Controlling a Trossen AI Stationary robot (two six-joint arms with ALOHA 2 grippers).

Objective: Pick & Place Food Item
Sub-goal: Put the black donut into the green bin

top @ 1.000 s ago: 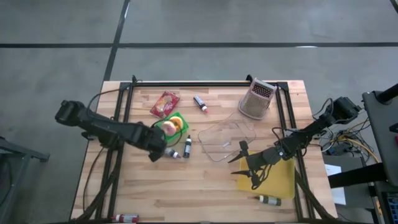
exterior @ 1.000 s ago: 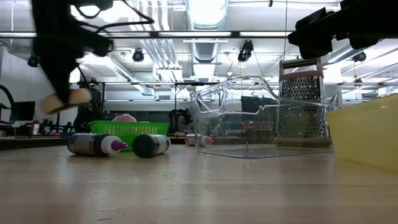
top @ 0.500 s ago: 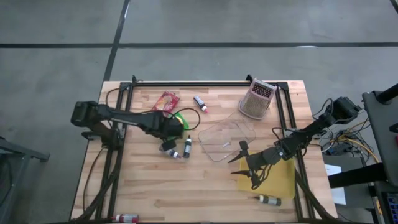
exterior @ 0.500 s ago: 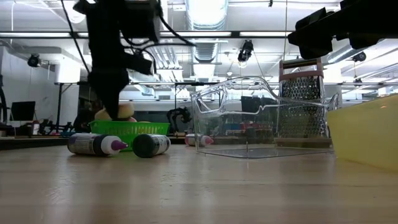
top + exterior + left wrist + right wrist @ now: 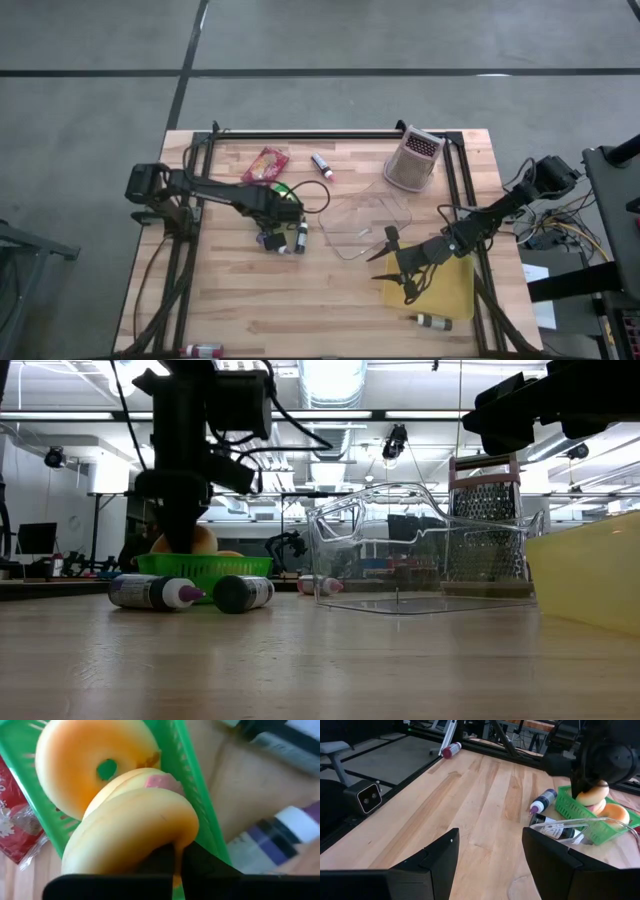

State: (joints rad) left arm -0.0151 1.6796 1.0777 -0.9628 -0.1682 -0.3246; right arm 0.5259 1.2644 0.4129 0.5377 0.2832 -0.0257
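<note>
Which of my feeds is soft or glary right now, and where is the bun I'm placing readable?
Left wrist view: the pale yellow bun fills the frame, sharp enough, while the dropper bottles behind the green plastic basket are blurred. Low view: bright ceiling lights backlight the left gripper into a silhouette. Right wrist view: clearest look at bun over basket.

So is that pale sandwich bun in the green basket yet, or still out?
Not fully in, and not released: the pale sandwich bun is above the rim of the green plastic basket, beside an orange ring doughnut, with the left gripper shut on it.
</note>
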